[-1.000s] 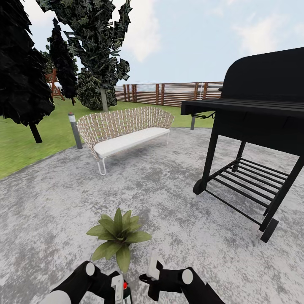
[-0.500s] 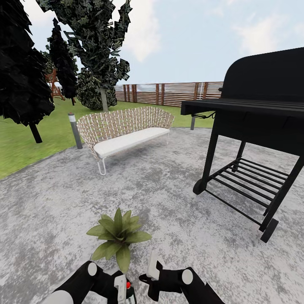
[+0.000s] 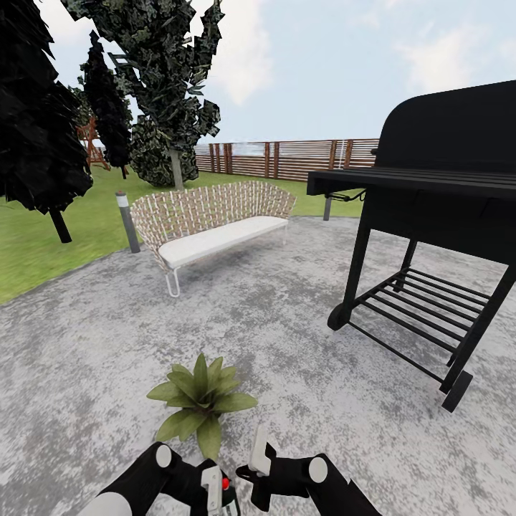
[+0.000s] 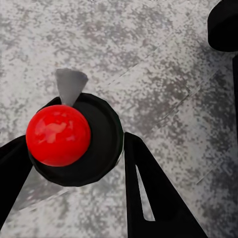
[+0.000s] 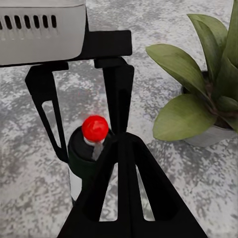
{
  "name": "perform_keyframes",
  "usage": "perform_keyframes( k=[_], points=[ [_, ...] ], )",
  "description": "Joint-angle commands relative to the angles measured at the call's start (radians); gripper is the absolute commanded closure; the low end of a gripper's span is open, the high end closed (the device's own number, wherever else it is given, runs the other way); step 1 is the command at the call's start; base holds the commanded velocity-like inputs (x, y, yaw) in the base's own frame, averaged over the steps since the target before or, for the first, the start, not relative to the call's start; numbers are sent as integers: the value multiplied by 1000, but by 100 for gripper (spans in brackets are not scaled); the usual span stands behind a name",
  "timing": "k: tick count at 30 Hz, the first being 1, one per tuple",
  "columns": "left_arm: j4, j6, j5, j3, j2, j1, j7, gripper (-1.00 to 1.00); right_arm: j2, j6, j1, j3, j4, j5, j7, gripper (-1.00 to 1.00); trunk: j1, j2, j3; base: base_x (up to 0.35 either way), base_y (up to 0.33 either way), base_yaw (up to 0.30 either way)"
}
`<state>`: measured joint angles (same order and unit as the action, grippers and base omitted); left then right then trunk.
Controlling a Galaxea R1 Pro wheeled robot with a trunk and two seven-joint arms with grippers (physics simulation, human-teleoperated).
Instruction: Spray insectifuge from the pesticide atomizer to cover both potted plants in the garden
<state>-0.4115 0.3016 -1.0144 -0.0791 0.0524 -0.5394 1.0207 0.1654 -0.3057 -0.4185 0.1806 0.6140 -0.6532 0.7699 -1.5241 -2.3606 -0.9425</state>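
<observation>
One potted plant (image 3: pixel 201 398), a low rosette of broad green leaves, stands on the paving just ahead of my arms; its grey pot (image 5: pixel 210 135) shows in the right wrist view. The pesticide atomizer (image 4: pixel 74 144) is a small dark round bottle with a red ball on top. My left gripper (image 3: pixel 217 494) is shut on it, one black finger on each side, at the bottom edge of the head view, close to the plant's near leaves. Just to its right, my right gripper (image 3: pixel 259 459) is shut with nothing in it, its fingers (image 5: pixel 121 163) pointing at the atomizer (image 5: pixel 80 157).
A black barbecue grill (image 3: pixel 437 215) on wheels stands to the right. A woven bench (image 3: pixel 211 222) with a white cushion and a short post lamp (image 3: pixel 127 222) sit ahead at the paving's edge. Behind are lawn, dark trees and a wooden fence (image 3: pixel 287 158).
My left gripper with the atomizer has shifted a little to the right, closer to the right gripper. The right arm, the plant and the camera have stayed still.
</observation>
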Motion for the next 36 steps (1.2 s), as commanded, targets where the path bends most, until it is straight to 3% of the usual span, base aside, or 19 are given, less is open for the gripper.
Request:
perform_keyframes(
  k=[1, 26, 36],
  points=[
    [-1, 4, -8, -8, 2, -1, 5, 100, 0, -6, 0, -1, 1, -10, 0, 100, 0, 0, -1, 0, 0, 0],
    [-1, 5, -8, -8, 1, -19, 28, 100, -1, -6, 0, -3, 0, -11, -1, 100, 0, 0, -1, 0, 0, 0],
    [-1, 55, -7, -10, 1, -20, 30, 100, -1, -6, 0, -3, -2, -13, -1, 100, 0, 0, -1, 0, 0, 0]
  ],
)
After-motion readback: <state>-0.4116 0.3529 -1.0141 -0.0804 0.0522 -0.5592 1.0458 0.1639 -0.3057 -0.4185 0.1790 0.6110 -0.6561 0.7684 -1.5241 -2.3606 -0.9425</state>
